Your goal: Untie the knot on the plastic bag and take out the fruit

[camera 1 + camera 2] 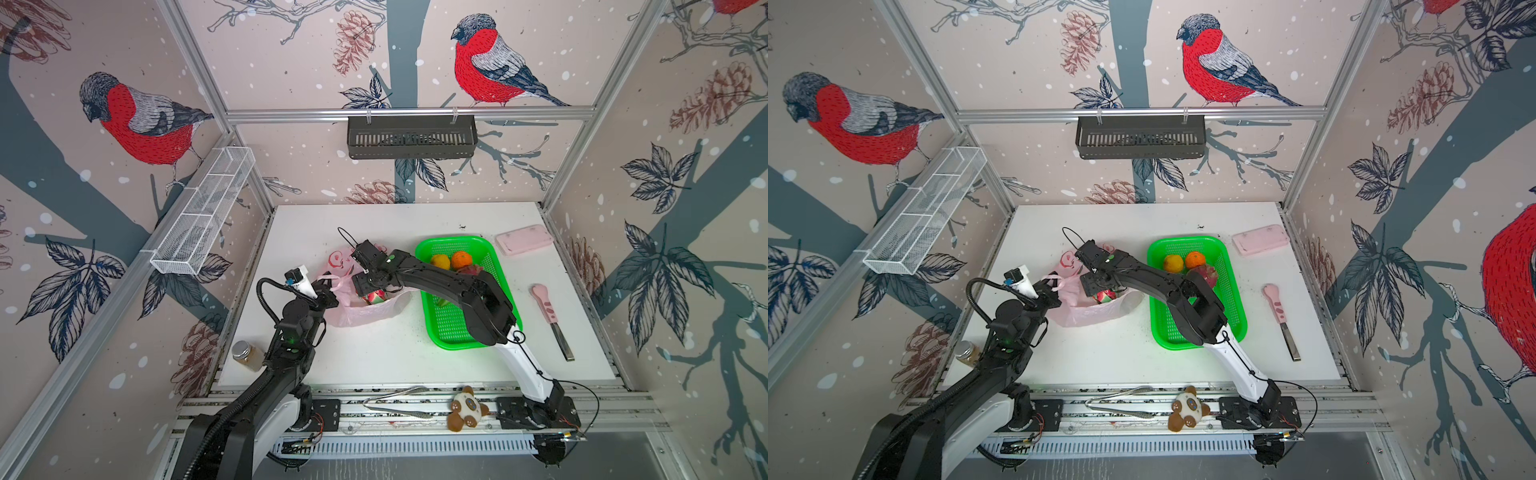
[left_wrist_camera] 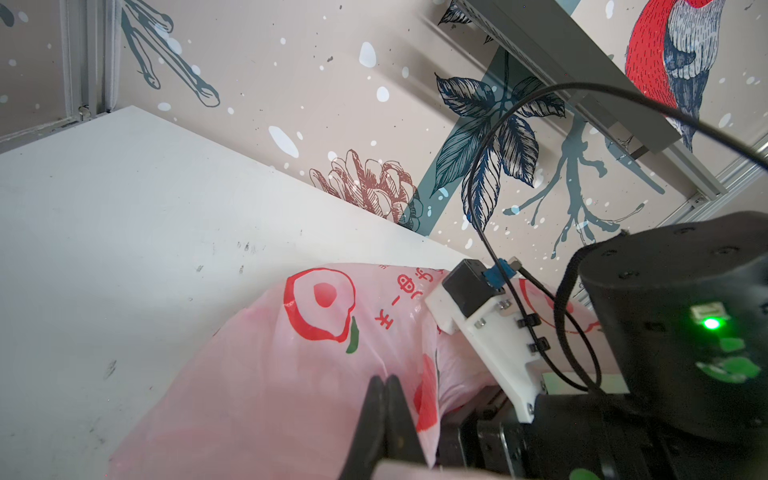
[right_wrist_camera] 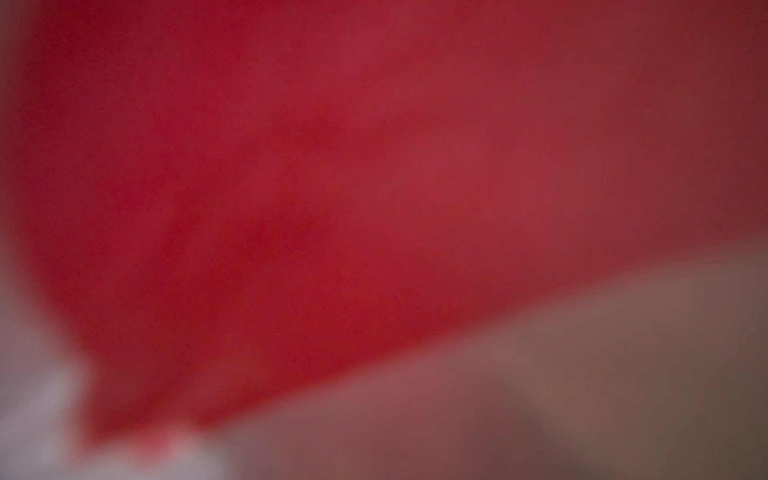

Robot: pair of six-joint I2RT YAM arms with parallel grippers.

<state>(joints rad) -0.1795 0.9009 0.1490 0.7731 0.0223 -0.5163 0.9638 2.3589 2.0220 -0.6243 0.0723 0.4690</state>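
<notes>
The plastic bag (image 1: 357, 312) (image 1: 1084, 316) lies mid-table, its mouth gaping toward the right. My left gripper (image 1: 332, 291) (image 2: 386, 380) is shut on the bag's thin film beside the bunched pale pink handle strips (image 1: 342, 281); I cannot make out a knot in them. My right gripper (image 1: 368, 291) (image 1: 1100, 290) reaches down into the bag's mouth onto a magenta dragon fruit (image 1: 376, 297) (image 1: 1106, 296). That fruit fills the right wrist view as a red blur (image 3: 332, 187) and hides the jaws. The green basket (image 1: 453, 332) holds a yellow citrus (image 1: 440, 262), an orange citrus (image 1: 461, 259) and a dragon fruit (image 1: 1204, 274).
A flat pink case (image 1: 523, 244) lies at the back right. A pink-handled knife (image 1: 552, 320) lies right of the basket. A small jar (image 1: 245, 355) stands at the left edge. Metal tongs (image 1: 395, 401) and a plush toy (image 1: 467, 409) rest on the front rail.
</notes>
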